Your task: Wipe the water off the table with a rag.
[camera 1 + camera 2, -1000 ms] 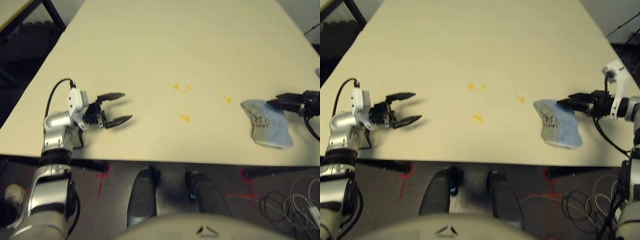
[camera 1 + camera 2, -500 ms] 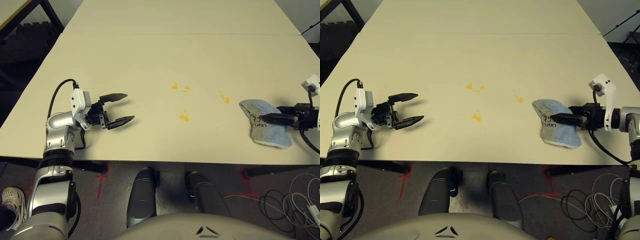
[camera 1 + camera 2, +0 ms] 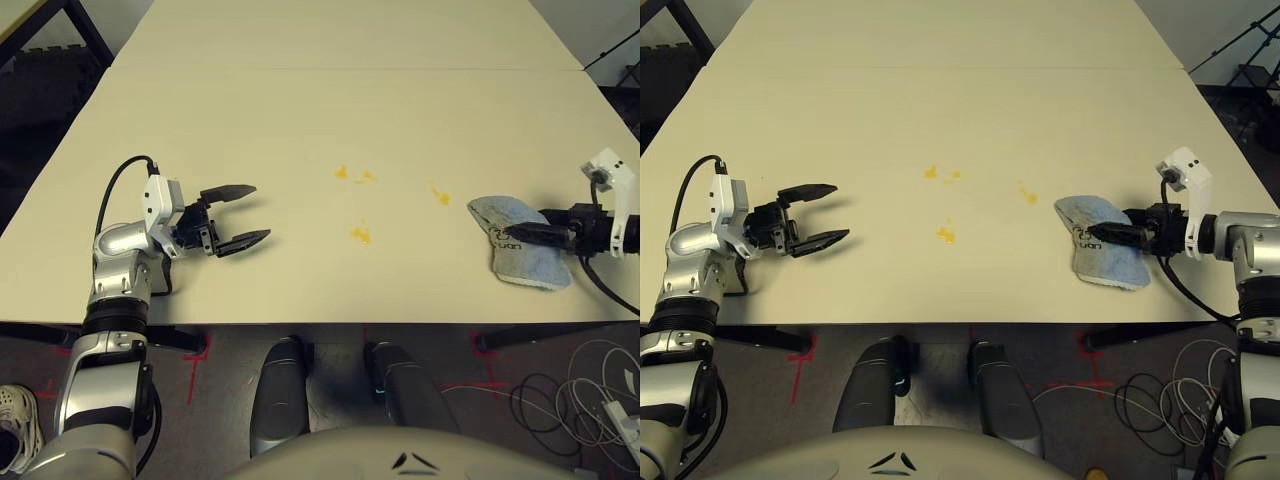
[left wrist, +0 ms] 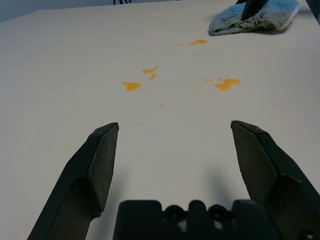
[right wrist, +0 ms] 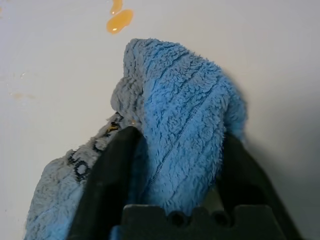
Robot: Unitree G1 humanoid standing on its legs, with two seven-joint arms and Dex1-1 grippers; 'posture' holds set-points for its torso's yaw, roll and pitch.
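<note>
The light blue rag (image 3: pixel 522 258) lies bunched near the right front of the cream table (image 3: pixel 300 100). My right gripper (image 3: pixel 1102 232) reaches in from the right and is shut on a raised fold of the rag (image 5: pixel 180 115), one finger on each side. Small yellow-orange water spots (image 3: pixel 360 235) sit mid-table, with a pair (image 3: pixel 343 173) farther back and one (image 3: pixel 440 196) just left of the rag; that spot (image 5: pixel 119 20) lies just beyond the cloth. My left gripper (image 3: pixel 256 212) hovers open at the left front, pointing toward the water spots (image 4: pixel 227 84), nothing between its fingers.
A thin seam (image 3: pixel 350 68) crosses the table at the back. The near edge (image 3: pixel 330 322) runs just in front of both grippers. Dark metal legs (image 3: pixel 88 25) stand at the back left, and cables (image 3: pixel 590 400) lie on the floor at the right.
My right gripper has pushed leftward from the rag's right edge onto the cloth and shut on a fold. The left arm has kept still. The camera view has shifted slightly.
</note>
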